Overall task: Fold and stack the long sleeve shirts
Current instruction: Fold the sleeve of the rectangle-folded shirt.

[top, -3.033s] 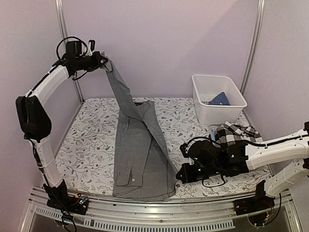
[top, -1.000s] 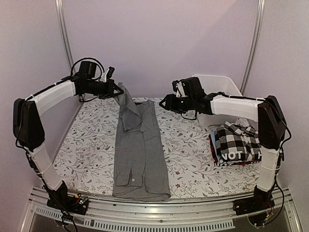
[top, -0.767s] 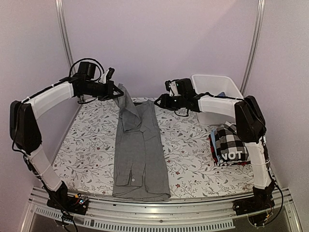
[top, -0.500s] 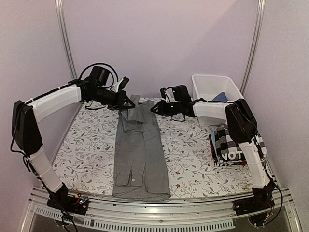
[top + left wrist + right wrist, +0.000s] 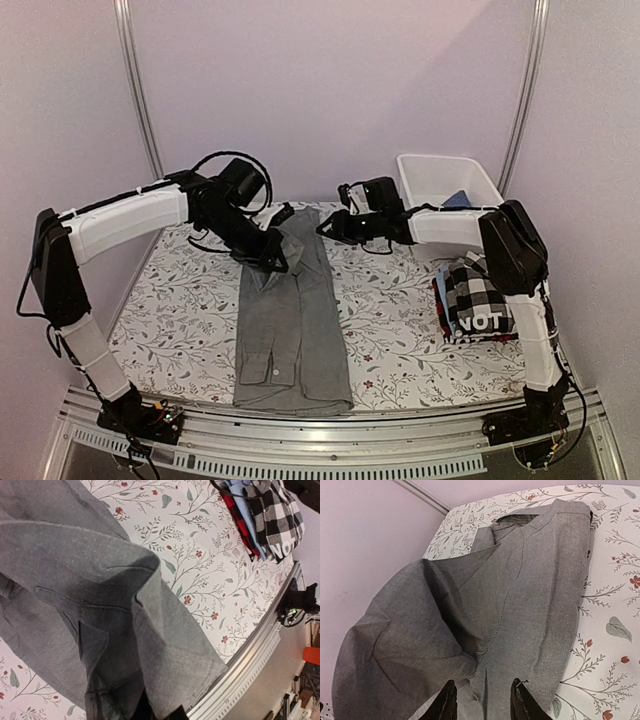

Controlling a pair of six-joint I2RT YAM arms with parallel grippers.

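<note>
A plain grey button-up shirt [image 5: 295,330] lies lengthwise on the flowered table, collar at the far end. My left gripper [image 5: 275,258] is shut on its sleeve end, holding it low over the shirt's upper part. In the left wrist view the grey cloth [image 5: 75,570] hangs from the jaws [image 5: 160,714]. My right gripper [image 5: 325,226] hovers at the shirt's far right corner. Its fingers [image 5: 447,702] stand open just over the grey cloth [image 5: 540,580], closed on nothing. At the right lies a folded stack: the checked shirt [image 5: 485,285] over the dark "NOT" shirt [image 5: 487,322].
A white bin [image 5: 430,170] with a blue item [image 5: 458,203] stands at the back right, just behind the right arm. The metal rail [image 5: 300,445] runs along the near table edge. Pale blue and red layers [image 5: 240,502] show in the stack.
My left gripper has come down and toward the near right with the sleeve, lowering it onto the shirt. The right gripper has moved from the shirt's near end to the collar end.
</note>
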